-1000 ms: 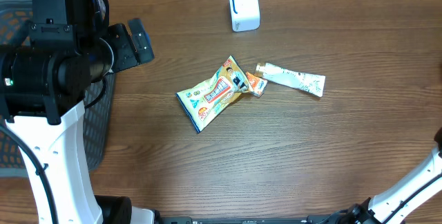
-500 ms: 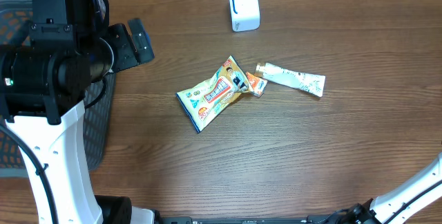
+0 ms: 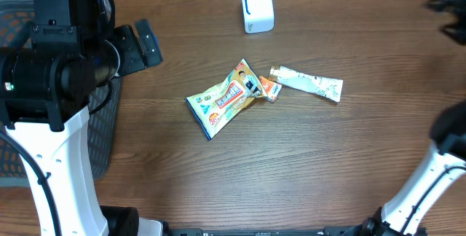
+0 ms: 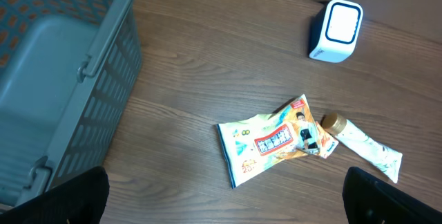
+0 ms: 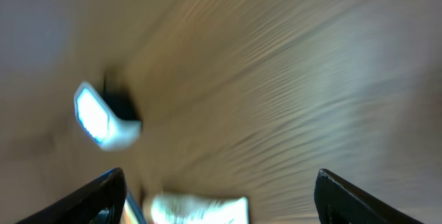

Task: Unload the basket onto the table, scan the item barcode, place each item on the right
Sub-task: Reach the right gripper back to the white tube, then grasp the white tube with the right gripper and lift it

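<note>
Lying flat near the middle of the wooden table (image 3: pixel 328 163), the snack packet (image 3: pixel 223 100) rests printed face up. One corner touches a small orange sachet (image 3: pixel 270 89), which sits against the capped end of a white tube (image 3: pixel 312 84) stretching off to the right. The white scanner (image 3: pixel 257 7), with its blue-rimmed window, stands upright toward the table's far edge, well apart from these items. The left gripper (image 4: pixel 224 193) hovers high at the table's left side, near the grey basket (image 4: pixel 117 79), its fingers (image 4: pixel 69 198) spread wide with nothing between them. The right gripper (image 5: pixel 219 186) hangs in the air toward the far right corner; its own view is blurred, yet its fingers (image 5: pixel 103 195) stand well apart and hold nothing.
</note>
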Motion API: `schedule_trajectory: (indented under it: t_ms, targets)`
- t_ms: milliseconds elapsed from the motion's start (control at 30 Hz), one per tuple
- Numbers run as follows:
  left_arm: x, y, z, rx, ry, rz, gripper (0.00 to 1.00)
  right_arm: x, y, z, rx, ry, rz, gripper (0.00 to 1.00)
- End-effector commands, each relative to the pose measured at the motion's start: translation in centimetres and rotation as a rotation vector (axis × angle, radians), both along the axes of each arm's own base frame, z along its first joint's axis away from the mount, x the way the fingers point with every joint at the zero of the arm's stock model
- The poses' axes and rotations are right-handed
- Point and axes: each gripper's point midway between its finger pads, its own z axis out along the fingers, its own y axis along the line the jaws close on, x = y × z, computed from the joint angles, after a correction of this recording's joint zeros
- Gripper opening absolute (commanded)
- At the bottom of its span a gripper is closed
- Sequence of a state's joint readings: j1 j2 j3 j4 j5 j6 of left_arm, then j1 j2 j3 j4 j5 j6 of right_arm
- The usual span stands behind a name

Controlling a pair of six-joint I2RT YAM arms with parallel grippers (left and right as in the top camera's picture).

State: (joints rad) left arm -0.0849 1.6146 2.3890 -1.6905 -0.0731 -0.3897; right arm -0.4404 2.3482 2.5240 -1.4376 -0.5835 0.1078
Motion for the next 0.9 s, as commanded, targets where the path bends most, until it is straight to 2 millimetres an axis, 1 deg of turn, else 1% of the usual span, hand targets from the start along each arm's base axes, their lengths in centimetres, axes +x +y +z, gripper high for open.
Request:
schedule_trajectory:
  t_ms: [0, 33, 67, 100, 200, 233, 267, 300, 367, 433, 467, 533, 633, 700, 800, 867]
  targets:
    - [0.1, 0.2, 0.1, 0.015, -0.002, 0.002, 1.00, 0.4, 7.4, -2.2, -0.166, 0.027, 0.270, 0.86]
    - [0.1, 0.2, 0.1, 0.015, -0.002, 0.002, 1.00, 0.4, 9.0, -3.1, -0.206, 0.059, 0.304, 0.79]
    - [0.1, 0.2, 0.1, 0.015, -0.002, 0.002, 1.00, 0.2, 10.3, -3.9, -0.233, 0.084, 0.331, 0.68]
    - [0.1, 0.2, 0.1, 0.015, -0.002, 0.002, 1.00, 0.0, 11.7, -4.8, -0.266, 0.111, 0.362, 0.63]
    - [0.1, 0.2, 0.1, 0.015, -0.003, 0.002, 0.99, -0.9, 15.3, -7.2, -0.354, 0.178, 0.454, 0.62]
    - [0.1, 0.2, 0.1, 0.015, -0.002, 0.002, 1.00, -1.3, 16.4, -7.9, -0.372, 0.188, 0.502, 0.62]
    - [0.1, 0.2, 0.1, 0.015, -0.002, 0.002, 1.00, -2.0, 18.0, -8.8, -0.383, 0.196, 0.582, 0.62]
    - [0.1, 0.2, 0.1, 0.015, -0.002, 0.002, 1.00, -2.6, 19.0, -9.4, -0.390, 0.202, 0.637, 0.63]
    - [0.1, 0.2, 0.1, 0.015, -0.002, 0.002, 1.00, -4.0, 21.0, -10.8, -0.405, 0.215, 0.768, 0.68]
    - [0.1, 0.2, 0.1, 0.015, -0.002, 0.002, 1.00, -5.6, 22.4, -12.1, -0.419, 0.226, 0.901, 0.72]
    - [0.1, 0.2, 0.1, 0.015, -0.002, 0.002, 1.00, -6.2, 22.6, -12.8, -0.437, 0.241, 0.945, 0.73]
    - [0.1, 0.2, 0.1, 0.015, -0.002, 0.002, 1.00, -6.9, 22.4, -13.9, -0.479, 0.278, 0.974, 0.76]
    - [0.1, 0.2, 0.1, 0.015, -0.003, 0.002, 1.00, -7.3, 21.6, -15.1, -0.529, 0.312, 0.981, 0.76]
    - [0.1, 0.2, 0.1, 0.015, -0.002, 0.002, 1.00, -7.5, 21.7, -15.8, -0.519, 0.305, 1.006, 0.76]
    - [0.1, 0.2, 0.1, 0.015, -0.002, 0.002, 1.00, -7.4, 21.8, -16.7, -0.524, 0.292, 1.021, 0.73]
    - [0.1, 0.2, 0.1, 0.015, -0.003, 0.002, 1.00, -7.2, 21.9, -17.4, -0.525, 0.282, 1.018, 0.66]
